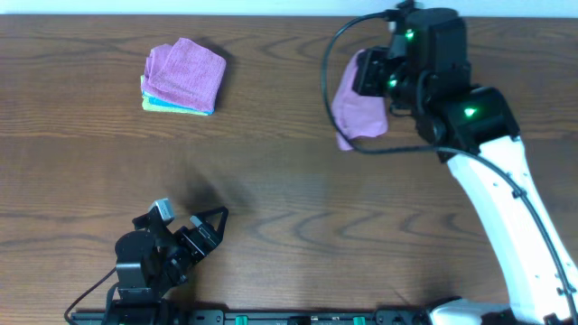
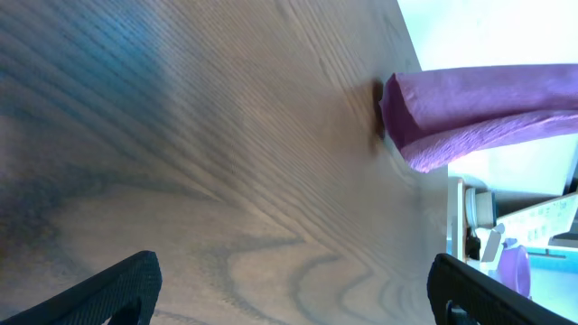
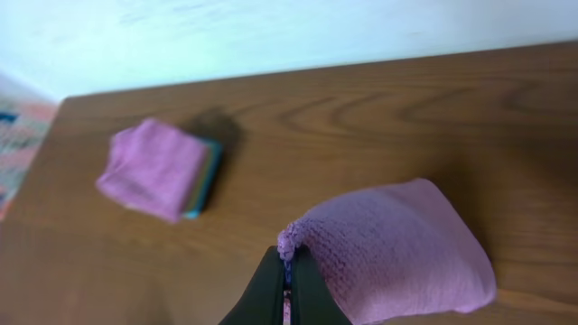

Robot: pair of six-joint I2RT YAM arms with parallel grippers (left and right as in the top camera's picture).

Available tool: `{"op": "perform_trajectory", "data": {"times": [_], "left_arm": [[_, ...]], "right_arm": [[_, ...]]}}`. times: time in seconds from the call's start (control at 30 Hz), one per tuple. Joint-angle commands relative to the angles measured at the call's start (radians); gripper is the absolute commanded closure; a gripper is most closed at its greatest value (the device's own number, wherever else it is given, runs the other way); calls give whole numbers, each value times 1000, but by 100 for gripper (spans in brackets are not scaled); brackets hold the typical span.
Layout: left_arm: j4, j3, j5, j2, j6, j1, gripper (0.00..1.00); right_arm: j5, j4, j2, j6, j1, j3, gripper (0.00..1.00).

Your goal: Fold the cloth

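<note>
Right gripper (image 1: 368, 77), seen from overhead, hung at the far side of the dark wooden tabletop (image 1: 298, 199) with a mauve terry cloth (image 1: 357, 110) dangling just below it, bunched into a soft lobe whose lower corner seemed to brush the wood. A small stack of folded pink, blue and green cloths (image 1: 183, 78) lay well off to that gripper's left. The left gripper (image 1: 206, 230) sat near the front edge, spread and holding nothing, far from the cloth.

From the left wrist, the left gripper (image 2: 293, 271) showed both fingers wide apart over bare wood, and the cloth (image 2: 479, 113) appeared ahead of it as a thick doubled roll.

From the right wrist, the right gripper (image 3: 289, 287) was pressed together on one fuzzy edge of the cloth (image 3: 397, 248), which swelled out beyond and to the right of the fingers like a loose pouch; the stack (image 3: 163, 170) sat further ahead and left.

Judging by this, the cloth was gathered, not flat. Folding well would probably mean laying it down smoothly first, dragging to pull out the bulge, and keeping the pinch on the edge so both layers align.
</note>
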Motion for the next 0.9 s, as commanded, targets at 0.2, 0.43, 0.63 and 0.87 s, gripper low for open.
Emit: {"op": "perform_trajectory", "data": {"times": [0.2, 0.43, 0.63, 0.87], "left_arm": [[3, 21, -36, 0, 30, 0, 4], [3, 21, -56, 0, 29, 0, 4], [3, 21, -59, 0, 29, 0, 4], [3, 21, -59, 0, 29, 0, 4]], "right_arm": [[-14, -58, -76, 0, 92, 162, 99], [32, -173, -42, 11, 89, 170, 99], [58, -181, 70, -13, 64, 164, 99], [58, -77, 167, -62, 55, 164, 99]]}}
